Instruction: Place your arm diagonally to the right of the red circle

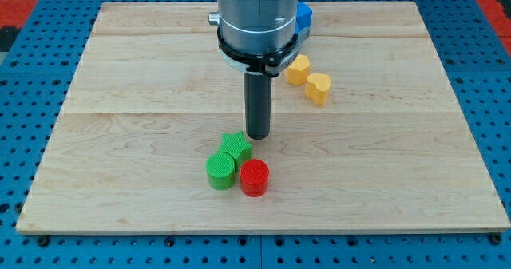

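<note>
Resting on the wooden board point(383, 181), my tip point(258, 136) is the blunt lower end of a straight dark rod; it has nothing to open, close or clamp, and it holds nothing. It stands near the middle of the board, under the grey cylindrical arm housing point(257, 17) that fills the view's top centre.

Closest to my tip is the green star point(235, 146), just toward the view's lower left of it; whether the two touch I cannot tell. Farther down on that same side sits the green cylinder point(220, 171), pressed against the star's lower edge. The red circle point(255, 177), a short red cylinder, lies almost straight below my tip toward the view's bottom, a short way off and not touching it. It sits just beside the green cylinder on that block's right, and close under the star. So my tip stands above the red circle in the view, barely to its right.

Up and to the view's right of my tip, well apart from it, a yellow heart-shaped block and a yellow many-sided one lie side by side in a slanting line. Beyond them, behind the arm housing, part of a blue block point(303, 17) shows, its shape mostly hidden.

Around the board runs a blue perforated table surface point(32, 133).
</note>
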Robot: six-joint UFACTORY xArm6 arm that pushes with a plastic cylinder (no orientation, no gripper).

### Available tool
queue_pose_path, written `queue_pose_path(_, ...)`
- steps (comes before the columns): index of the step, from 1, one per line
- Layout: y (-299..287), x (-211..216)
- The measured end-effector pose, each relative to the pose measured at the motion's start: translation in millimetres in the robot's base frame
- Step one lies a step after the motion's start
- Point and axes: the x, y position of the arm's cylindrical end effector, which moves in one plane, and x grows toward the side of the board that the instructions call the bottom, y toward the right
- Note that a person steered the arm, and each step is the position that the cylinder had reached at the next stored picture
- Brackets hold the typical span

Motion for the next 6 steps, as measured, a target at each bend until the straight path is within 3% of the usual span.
queue_pose_path(6,28,0)
